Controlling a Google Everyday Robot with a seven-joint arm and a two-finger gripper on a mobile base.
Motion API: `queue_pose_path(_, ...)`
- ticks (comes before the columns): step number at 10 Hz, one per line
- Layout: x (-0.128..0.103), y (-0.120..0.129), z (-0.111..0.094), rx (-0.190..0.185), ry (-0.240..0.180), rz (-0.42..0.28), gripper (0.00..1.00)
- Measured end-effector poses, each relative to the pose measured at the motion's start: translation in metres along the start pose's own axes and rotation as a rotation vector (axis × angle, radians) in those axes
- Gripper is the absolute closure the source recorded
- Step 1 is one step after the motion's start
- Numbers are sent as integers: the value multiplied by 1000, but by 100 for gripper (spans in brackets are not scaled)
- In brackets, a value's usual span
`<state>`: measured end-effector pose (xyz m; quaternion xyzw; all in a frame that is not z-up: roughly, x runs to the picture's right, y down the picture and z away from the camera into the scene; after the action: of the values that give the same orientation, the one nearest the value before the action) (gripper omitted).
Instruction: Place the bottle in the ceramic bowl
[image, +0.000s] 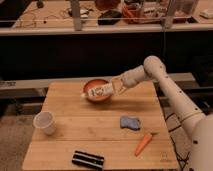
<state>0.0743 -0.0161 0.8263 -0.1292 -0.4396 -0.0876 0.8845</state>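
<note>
The bottle (99, 91) is whitish with a printed label and a small white cap pointing left. It lies sideways just above the ceramic bowl (94, 97), an orange-brown round bowl at the far middle of the wooden table (75, 135). My gripper (116, 87) is at the bottle's right end, shut on it, with the white arm reaching in from the right. The bottle hides much of the bowl's inside.
A translucent white cup (44, 122) stands at the left. A blue sponge-like object (130, 123) and an orange carrot (143, 143) lie right of centre. A black rectangular object (88, 159) lies near the front edge. A cluttered shelf runs behind the table.
</note>
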Motion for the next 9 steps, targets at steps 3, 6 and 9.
queue_pose_path(3,-9,-13,-18,43,-10,-15,100)
queue_pose_path(6,-15,-27,-31,76,-13,-30,100)
queue_pose_path(9,-17,-44,-39,108,-20,-48,100)
